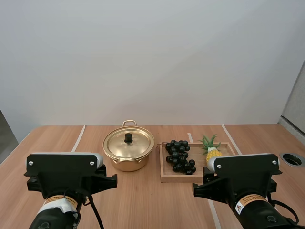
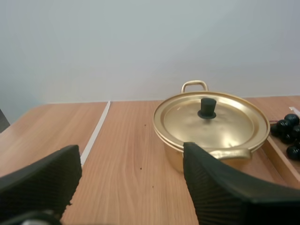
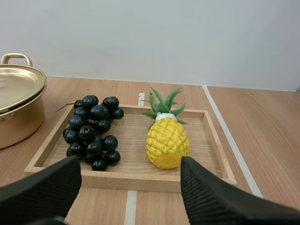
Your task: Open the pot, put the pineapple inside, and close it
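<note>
The pineapple (image 3: 167, 143) is in the right half of the wooden tray (image 3: 133, 180), its green crown turned toward the far rim; we cannot tell whether it stands or leans. The bunch of grapes (image 3: 93, 132) lies in the tray's left half, apart from it. Just left of the tray sits the golden pot (image 1: 127, 163), with its lid (image 1: 136, 144) on and the black knob (image 1: 128, 138) upright at the lid's centre. A loop handle shows at the pot's far side. Pot and tray both rest on the wooden table (image 1: 47, 138), which is crossed by white lines. Our right gripper (image 3: 130, 164) hangs before the tray's front rim, facing the pineapple, its two fingers spread wide with nothing between them. Our left gripper (image 2: 129, 157) faces the pot from the near side, fingers likewise wide apart and empty, touching neither pot nor lid. In the high view both arms are at the table's near edge, the left before the pot, the right before the tray.
</note>
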